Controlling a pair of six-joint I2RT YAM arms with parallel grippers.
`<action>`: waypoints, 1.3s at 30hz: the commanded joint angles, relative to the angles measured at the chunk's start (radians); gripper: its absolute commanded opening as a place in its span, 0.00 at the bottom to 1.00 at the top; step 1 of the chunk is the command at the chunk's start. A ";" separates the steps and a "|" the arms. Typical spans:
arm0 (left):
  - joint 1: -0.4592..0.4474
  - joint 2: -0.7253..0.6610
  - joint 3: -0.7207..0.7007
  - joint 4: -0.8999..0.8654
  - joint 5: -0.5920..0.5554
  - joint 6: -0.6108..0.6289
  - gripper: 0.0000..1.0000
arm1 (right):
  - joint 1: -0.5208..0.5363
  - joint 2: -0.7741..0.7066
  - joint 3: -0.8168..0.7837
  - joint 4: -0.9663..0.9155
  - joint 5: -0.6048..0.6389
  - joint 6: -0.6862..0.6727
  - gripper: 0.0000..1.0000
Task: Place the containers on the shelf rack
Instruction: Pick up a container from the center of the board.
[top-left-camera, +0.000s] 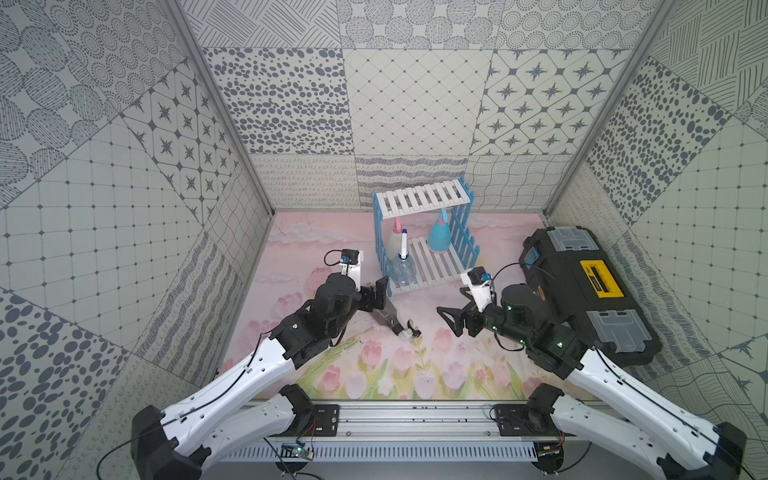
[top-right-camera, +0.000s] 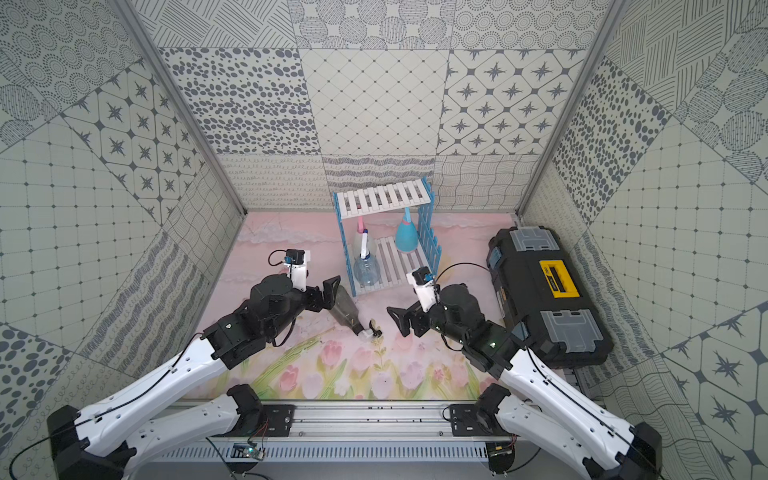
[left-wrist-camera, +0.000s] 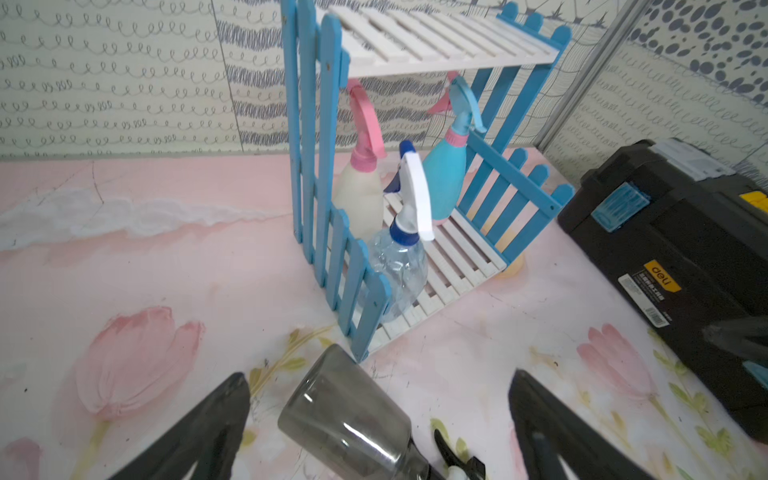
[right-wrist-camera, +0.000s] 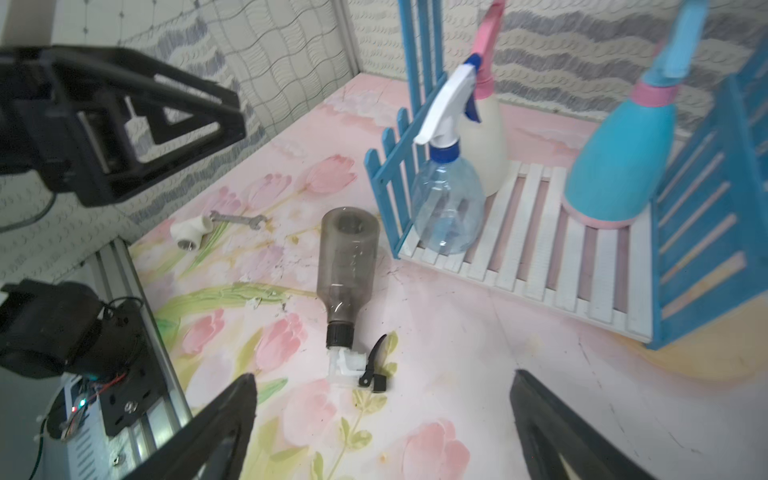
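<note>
The shelf rack (top-left-camera: 419, 197) (top-right-camera: 384, 195) (left-wrist-camera: 440, 41) (right-wrist-camera: 540, 266) stands at the back, white slats between light-blue picket sides. Its lower board carries three upright containers: a milky white bottle (top-left-camera: 393, 246) (left-wrist-camera: 359, 195) with a pink trigger, a clear bluish bottle (top-left-camera: 403, 271) (left-wrist-camera: 399, 257) (right-wrist-camera: 446, 208) and a light-blue cone bottle (top-left-camera: 439, 239) (left-wrist-camera: 442, 183) (right-wrist-camera: 619, 166). A smoky grey bottle (top-left-camera: 388, 319) (top-right-camera: 347, 309) (left-wrist-camera: 349, 419) (right-wrist-camera: 347, 257) lies on its side on the mat in front of the rack. My left gripper (top-left-camera: 380, 303) (left-wrist-camera: 378, 374) is open, its fingers well above that bottle. My right gripper (top-left-camera: 451, 301) (right-wrist-camera: 383, 374) is open and empty, close to the bottle's trigger end.
A big black toolbox (top-left-camera: 590, 291) (left-wrist-camera: 665, 249) with a yellow handle fills the right side. A white pipe elbow (right-wrist-camera: 189, 230) and a small wrench (right-wrist-camera: 237, 219) lie on the mat near the left wall. Patterned walls enclose three sides; a metal rail (top-left-camera: 415, 419) runs along the front.
</note>
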 joint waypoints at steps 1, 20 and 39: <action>0.131 -0.054 -0.078 -0.130 0.290 -0.057 0.99 | 0.121 0.113 0.042 0.028 0.178 -0.108 0.97; 0.229 -0.086 -0.114 -0.191 0.413 0.056 0.99 | 0.337 0.723 0.073 0.372 0.468 -0.254 0.90; 0.229 -0.081 -0.088 -0.231 0.397 0.078 0.99 | 0.254 0.924 0.131 0.494 0.395 -0.345 0.43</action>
